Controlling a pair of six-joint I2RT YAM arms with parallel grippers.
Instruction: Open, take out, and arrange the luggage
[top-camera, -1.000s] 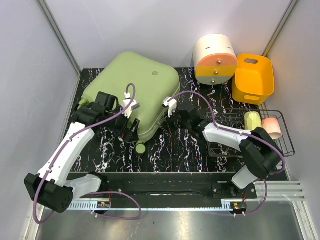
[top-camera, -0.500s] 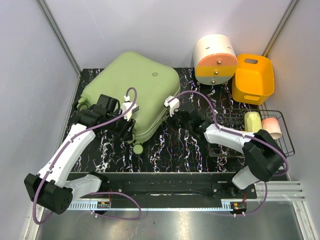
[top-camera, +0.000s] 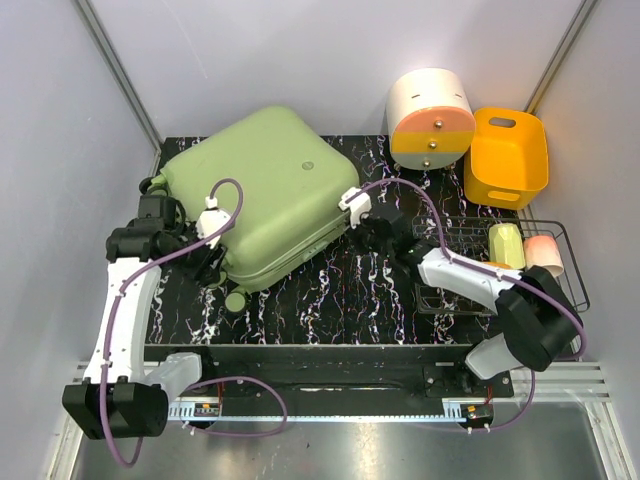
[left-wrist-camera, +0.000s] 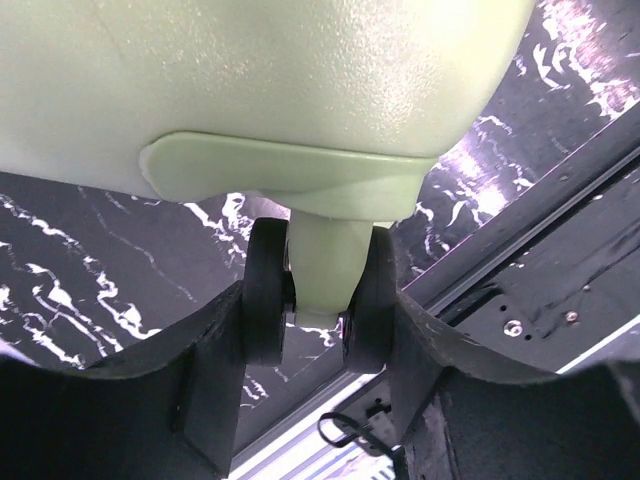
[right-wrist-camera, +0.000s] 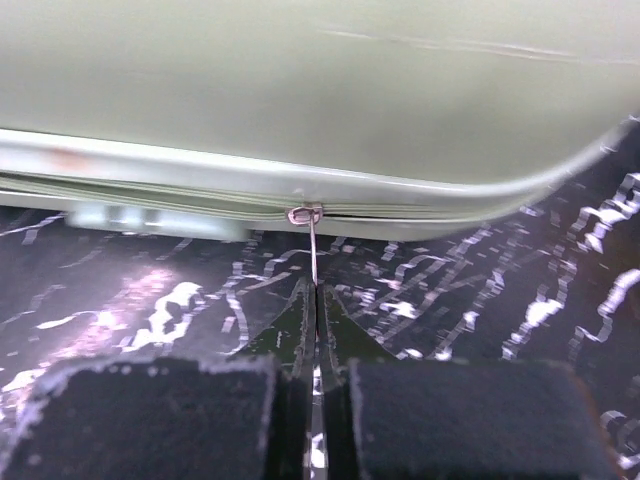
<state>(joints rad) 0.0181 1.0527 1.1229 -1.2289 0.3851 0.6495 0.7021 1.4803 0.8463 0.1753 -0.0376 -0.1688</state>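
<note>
Luggage wheel (left-wrist-camera: 325, 268) in left tool (left-wrist-camera: 318, 322), zip pull (right-wrist-camera: 312, 250) in closed right tool (right-wrist-camera: 316, 300)

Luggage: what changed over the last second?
The left gripper closed on the corner wheel and pulled it leftward, turning the luggage clockwise in the top view. The right gripper stayed shut on the zip pull. Drawer box, bin and wire rack stayed put.

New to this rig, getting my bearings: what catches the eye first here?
The large pale green hard-shell suitcase dominates the left of the black marbled table. The left gripper clamps a green wheel at its near edge, while the right gripper pinches the thin metal zip pull on its seam. A cream-and-orange cylindrical drawer box and orange plastic bin stand back right.
</note>
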